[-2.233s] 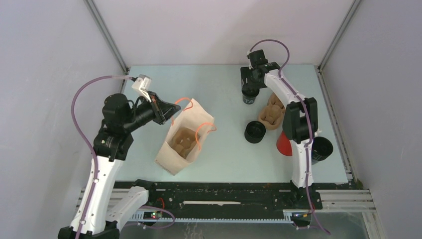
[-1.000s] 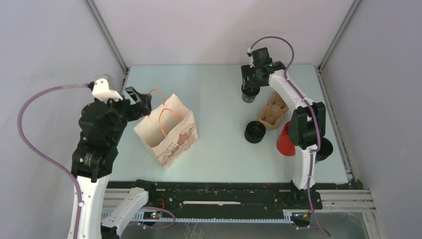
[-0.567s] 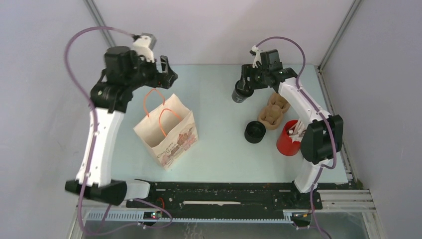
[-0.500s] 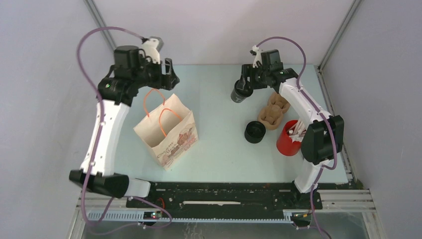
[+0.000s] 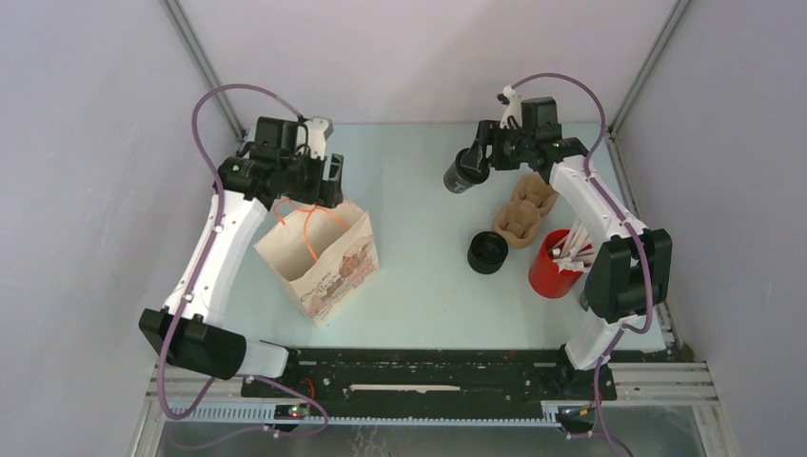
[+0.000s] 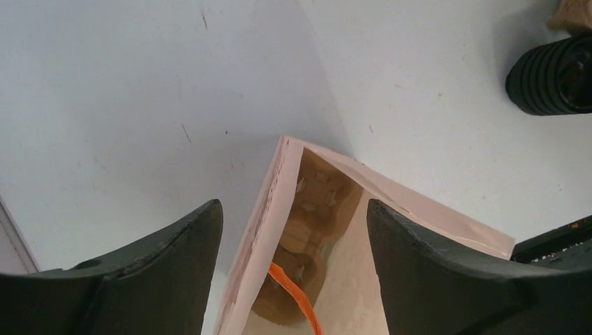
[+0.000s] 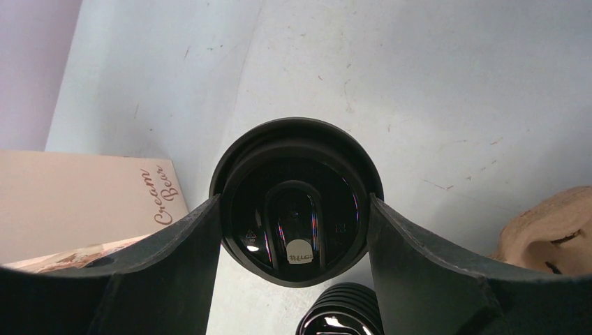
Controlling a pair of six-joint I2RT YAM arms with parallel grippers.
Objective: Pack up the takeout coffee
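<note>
Holding tilted coffee (image 5: pixel 458 177) off counter (image 5: pixel 419 295) near carrier (image 5: pixel 521 217): right end effector (image 5: pixel 473 164) | left end effector (image 5: pixel 328 181) wide apart over bag (image 5: pixel 328 262) mouth | ribbed cup (image 5: pixel 487 253) on counter

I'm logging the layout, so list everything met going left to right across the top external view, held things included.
Paper bag → lidded black cup, held aloft → ribbed black cup → pulp cup carrier → red cup of white sticks.
</note>
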